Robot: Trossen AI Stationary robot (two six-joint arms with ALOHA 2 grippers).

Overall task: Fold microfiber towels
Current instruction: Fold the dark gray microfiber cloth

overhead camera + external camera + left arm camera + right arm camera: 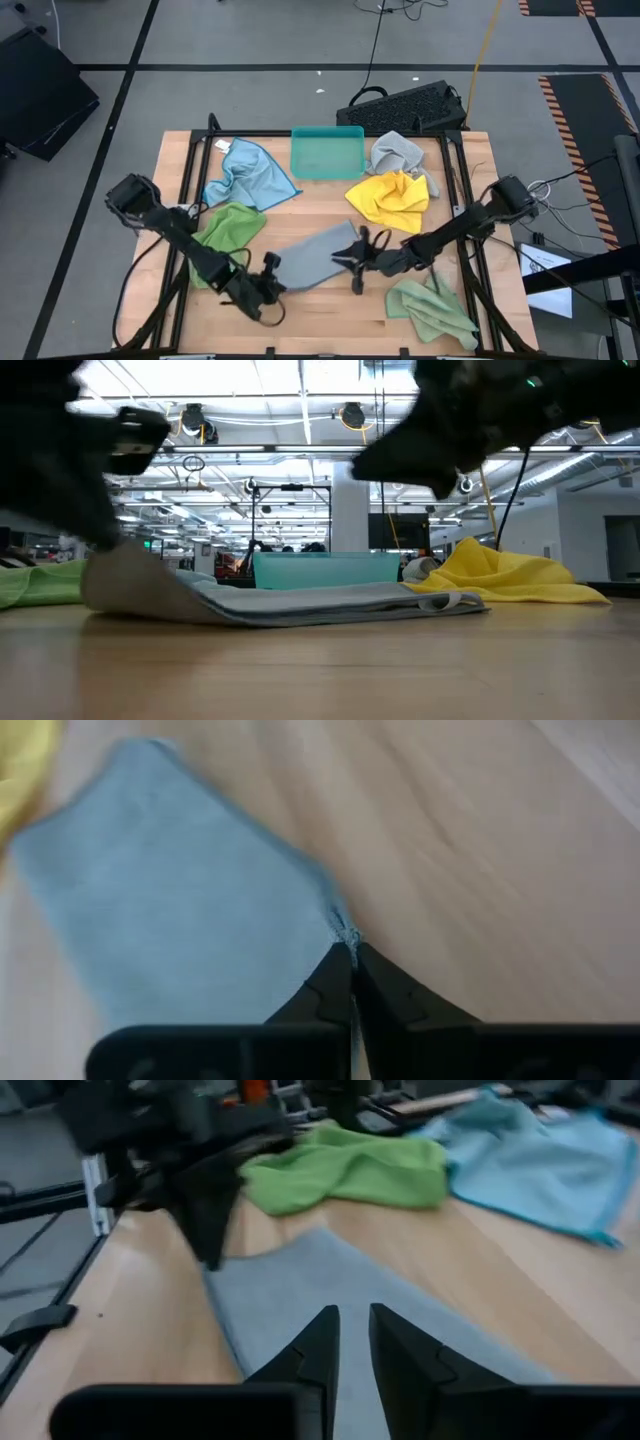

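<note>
A grey microfiber towel (315,257) lies spread in the middle of the table. My left gripper (272,283) is shut on its near-left corner, which is raised a little (120,575); the rest stays flat on the wood. My right gripper (355,1330) hovers above the towel's right part (355,262), its fingertips a narrow gap apart with nothing between them. In the low view it hangs clear above the towel's flat right end (450,600). The right wrist view looks across the grey towel (300,1290) to my left gripper (205,1210). My left gripper pinches a corner of the grey towel (346,934) between its two fingertips, coming slanting down from the table's left side. That corner is lifted slightly off the wood while the rest of the towel (180,890) lies flat. One layer or several, I cannot tell.
Crumpled towels lie around: light blue (250,175) and green (232,228) at the left, yellow (392,198) and another grey (395,152) at the far right, pale green (432,308) at the near right. A teal tray (327,152) stands at the far edge.
</note>
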